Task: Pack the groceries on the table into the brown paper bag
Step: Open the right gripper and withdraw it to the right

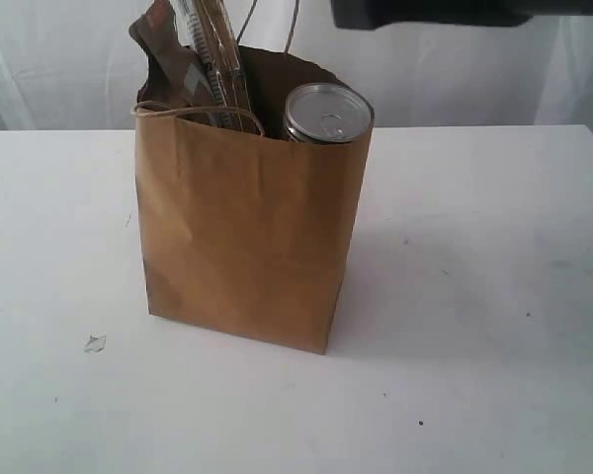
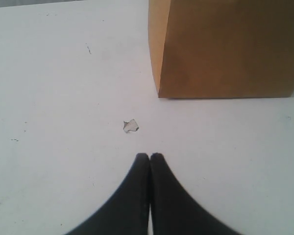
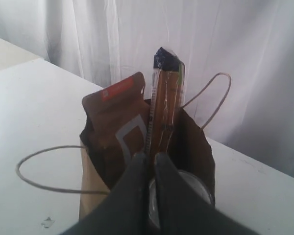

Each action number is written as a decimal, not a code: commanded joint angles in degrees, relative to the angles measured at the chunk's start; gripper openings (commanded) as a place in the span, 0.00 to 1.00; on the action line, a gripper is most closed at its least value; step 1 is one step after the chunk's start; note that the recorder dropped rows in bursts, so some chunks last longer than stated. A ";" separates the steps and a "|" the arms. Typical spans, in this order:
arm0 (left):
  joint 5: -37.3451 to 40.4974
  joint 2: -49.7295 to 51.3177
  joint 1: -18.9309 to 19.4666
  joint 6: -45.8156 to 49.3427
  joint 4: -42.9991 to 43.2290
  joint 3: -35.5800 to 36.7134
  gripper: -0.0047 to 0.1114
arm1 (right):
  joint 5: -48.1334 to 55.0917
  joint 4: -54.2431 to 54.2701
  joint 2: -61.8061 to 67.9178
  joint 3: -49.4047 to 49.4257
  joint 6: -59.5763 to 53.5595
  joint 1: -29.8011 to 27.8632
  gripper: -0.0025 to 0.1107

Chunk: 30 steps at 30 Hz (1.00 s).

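The brown paper bag (image 1: 247, 237) stands upright in the middle of the white table (image 1: 494, 296). Out of its open top stick a brown orange-labelled pouch (image 1: 168, 59), a spaghetti packet (image 1: 217, 49) and a can with a shiny round lid (image 1: 326, 114). My right gripper (image 3: 150, 155) hovers over the bag's mouth, above the can lid (image 3: 198, 188), its fingers almost together with nothing between them. My left gripper (image 2: 150, 155) is shut and empty, low over the bare table a little way from the bag's foot (image 2: 225, 49).
A small torn scrap (image 1: 95, 344) lies on the table left of the bag, just ahead of the left fingertips (image 2: 142, 157). The bag's cord handles (image 3: 34, 181) loop outwards. A white curtain (image 1: 59, 59) hangs behind the table.
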 commanded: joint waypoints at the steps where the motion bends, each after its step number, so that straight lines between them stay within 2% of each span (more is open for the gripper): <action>1: 0.27 -0.27 -0.14 -0.54 0.16 0.22 0.05 | 1.45 0.22 -3.33 3.37 -0.06 0.06 0.07; 9: 0.27 -0.27 -0.14 -0.54 0.16 0.22 0.05 | -0.70 2.08 -7.40 12.40 -0.06 0.06 0.07; 18: 0.27 -0.27 -0.14 -0.54 0.16 0.22 0.05 | -3.23 2.19 -21.87 28.51 -0.06 -0.82 0.07; 25: 0.27 -0.27 -0.14 -0.54 0.16 0.22 0.05 | -4.22 7.89 -31.52 42.59 -0.06 -10.64 0.07; 30: 0.27 -0.27 -0.14 -0.54 0.16 0.22 0.05 | -10.91 9.75 -37.58 50.89 -0.06 -17.74 0.07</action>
